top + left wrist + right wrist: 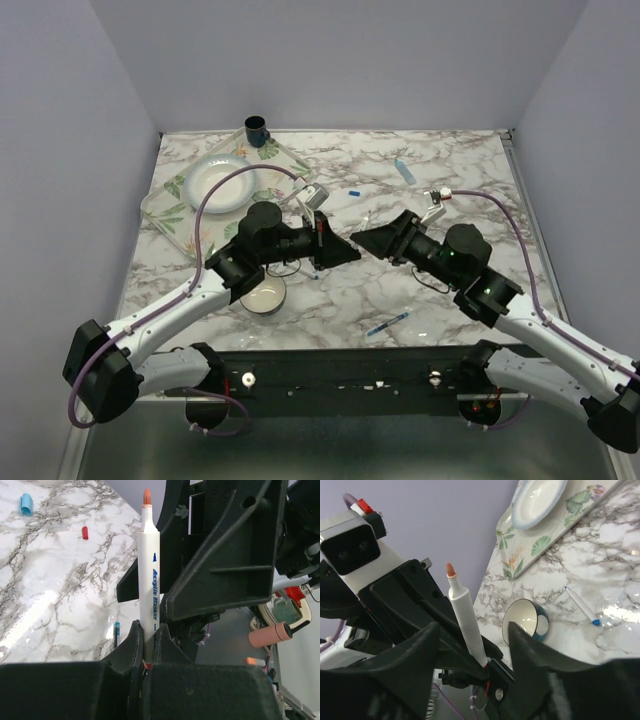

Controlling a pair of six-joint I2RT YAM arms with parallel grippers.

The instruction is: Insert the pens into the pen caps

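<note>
My left gripper (148,627) is shut on the lower end of a white-barrelled pen (150,575), which stands upright with its bare red tip (146,497) on top. My right gripper (474,630) is open. Its fingers (417,650) stand either side of that pen (465,612) without touching it. In the top view the two grippers (345,252) (368,238) meet nose to nose above the table's middle. On the marble lie a red cap (85,532) and a light blue cap (26,504). A blue pen (388,323) rests near the front, and a white pen with a blue end (580,605) lies beside the bowl.
A floral tray (170,205) with a white plate (222,183) sits at the back left, with a dark cup (256,128) at its far corner. A small bowl (265,293) stands under the left arm. A tiny dark blue piece (353,190) lies behind the grippers.
</note>
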